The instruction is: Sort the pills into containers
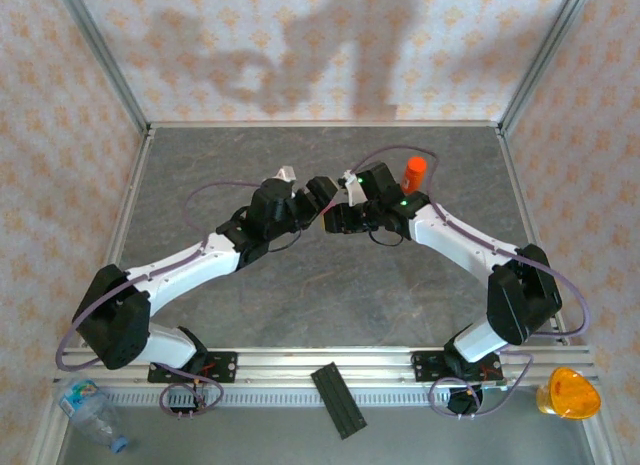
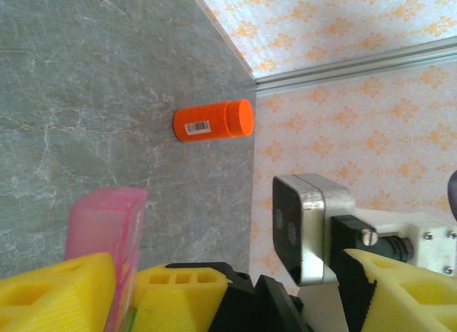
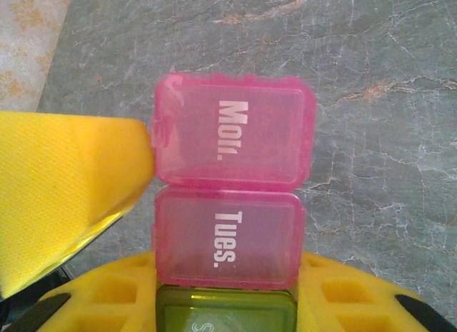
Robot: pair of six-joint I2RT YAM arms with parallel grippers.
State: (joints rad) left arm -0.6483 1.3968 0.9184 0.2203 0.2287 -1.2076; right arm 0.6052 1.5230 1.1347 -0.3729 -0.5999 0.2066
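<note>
The containers, two joined pink boxes marked "Mon." (image 3: 235, 128) and "Tues." (image 3: 227, 235) plus a dark green box (image 3: 225, 310), are held off the table with their lids closed. My right gripper (image 3: 226, 289) is shut on them, a yellow finger on each side of the green and "Tues." boxes. My left gripper (image 2: 125, 289) is open at the edge of the pink end box (image 2: 107, 225); one of its fingers (image 3: 71, 189) is at the left rim of "Mon.". Both grippers meet at mid-table, left gripper (image 1: 318, 197) against right gripper (image 1: 345, 193). I can make out no pills.
An orange bottle with an orange cap (image 1: 413, 171) stands just behind the right arm's wrist, also seen as the bottle (image 2: 213, 121) near the back wall. A black strip (image 1: 338, 400), a plastic bottle (image 1: 92, 413) and an orange object (image 1: 570, 393) lie off the table's near edge.
</note>
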